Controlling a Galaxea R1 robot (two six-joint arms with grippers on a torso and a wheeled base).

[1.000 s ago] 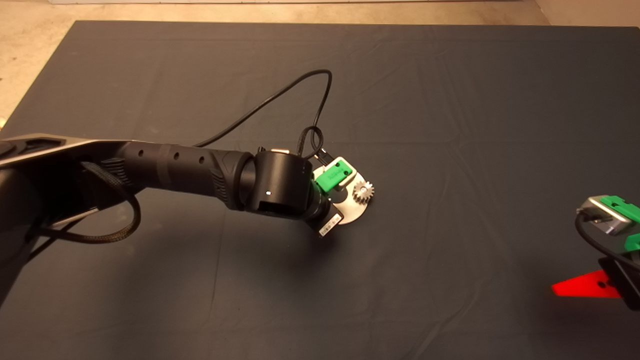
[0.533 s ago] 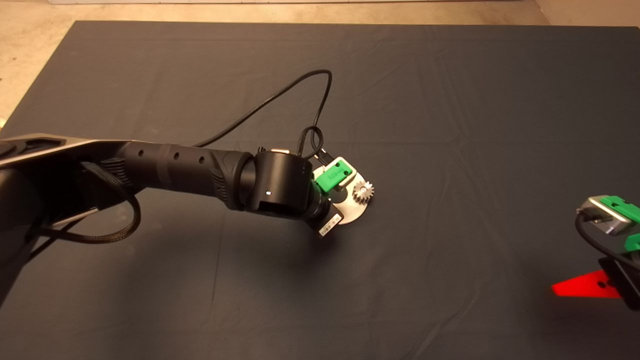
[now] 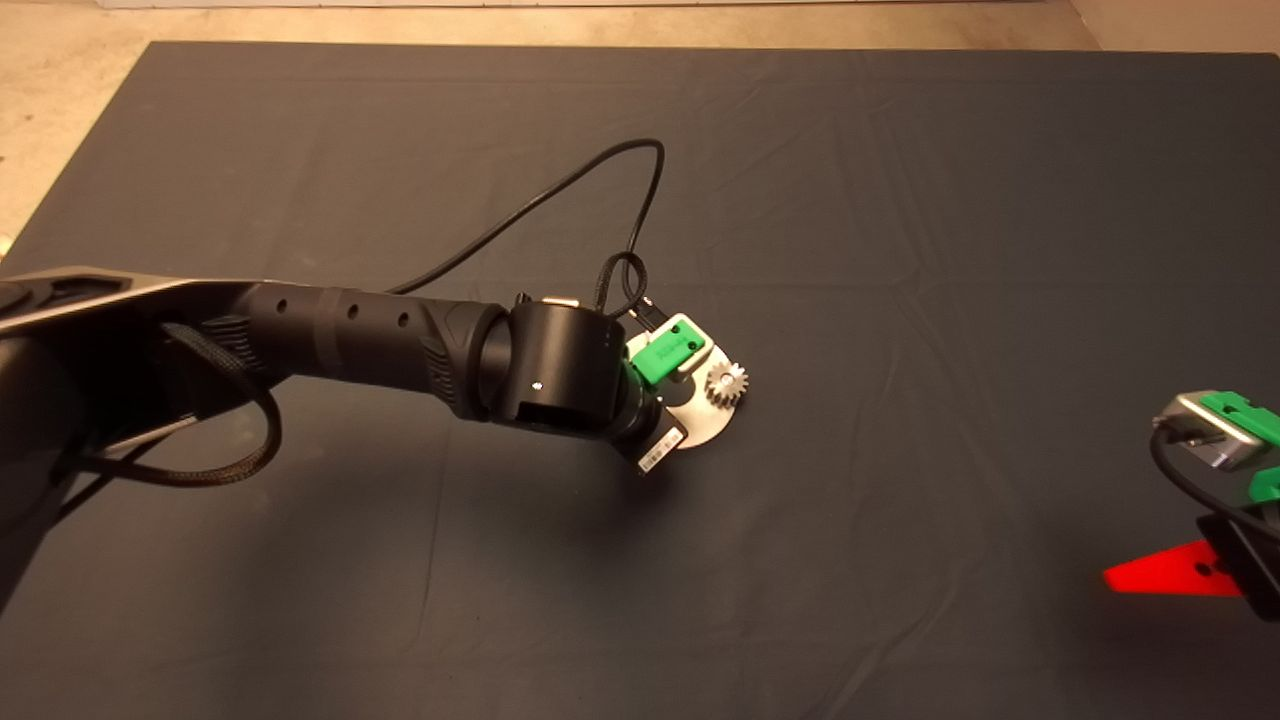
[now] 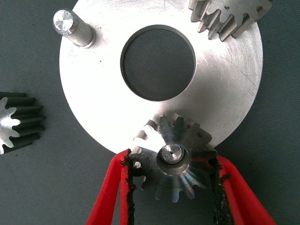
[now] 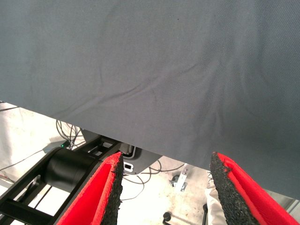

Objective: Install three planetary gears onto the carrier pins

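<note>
The silver carrier disc [image 4: 108, 93] lies on the mat, and in the head view it [image 3: 708, 428] shows at the middle. One planetary gear [image 4: 171, 164] sits on a carrier pin at the disc's rim, the pin tip showing in its bore. My left gripper [image 4: 172, 187] is starting to open around this gear, a pad touching each side. A second gear [image 4: 229, 16] rests on the disc's far side, also seen from the head view [image 3: 727, 383]. One carrier pin [image 4: 72, 28] stands bare. A third gear [image 4: 16, 123] lies on the mat beside the disc. My right gripper [image 5: 164, 187] waits open at the mat's lower right.
The left arm [image 3: 380, 345] reaches in from the left, and a black cable [image 3: 640, 200] loops above its wrist. The dark mat [image 3: 900, 250] has light creases. Beyond its edge, the right wrist view shows floor, cables and a black frame [image 5: 65, 168].
</note>
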